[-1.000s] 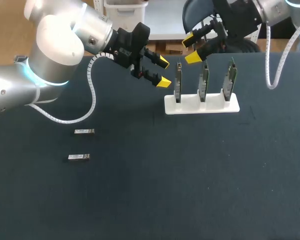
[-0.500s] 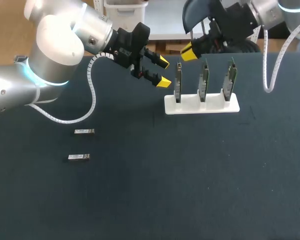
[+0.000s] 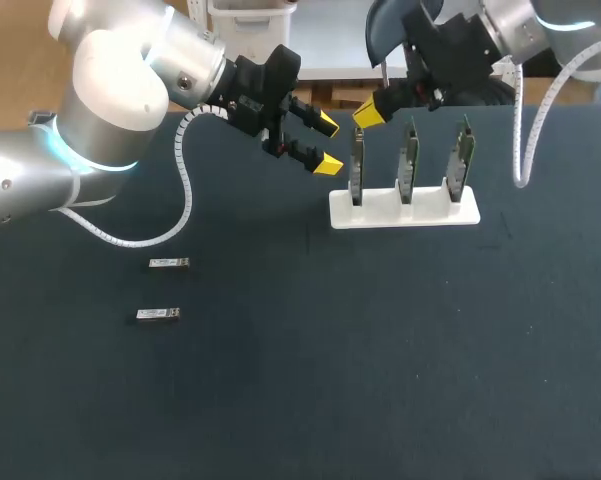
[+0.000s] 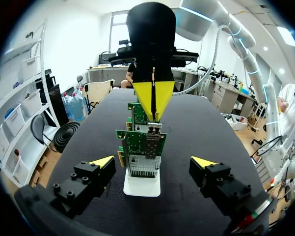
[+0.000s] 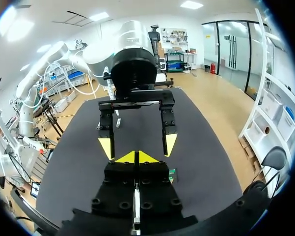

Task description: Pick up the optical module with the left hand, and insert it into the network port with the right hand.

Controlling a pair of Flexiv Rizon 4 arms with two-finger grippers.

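On the dark tabletop (image 3: 380,380), a module (image 3: 168,263) and a second module (image 3: 157,314) lie close together toward the left side, well apart from both arms. Jaws of the left arm (image 3: 130,90) are spread and empty, raised beside a white stand (image 3: 404,210) holding three upright circuit boards (image 3: 356,165). Jaws of the right arm (image 3: 510,25) are pressed together, close over the left-end board.

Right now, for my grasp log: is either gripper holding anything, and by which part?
Nothing is held. The left gripper is open and empty; the right gripper has its tips shut together with nothing between them.
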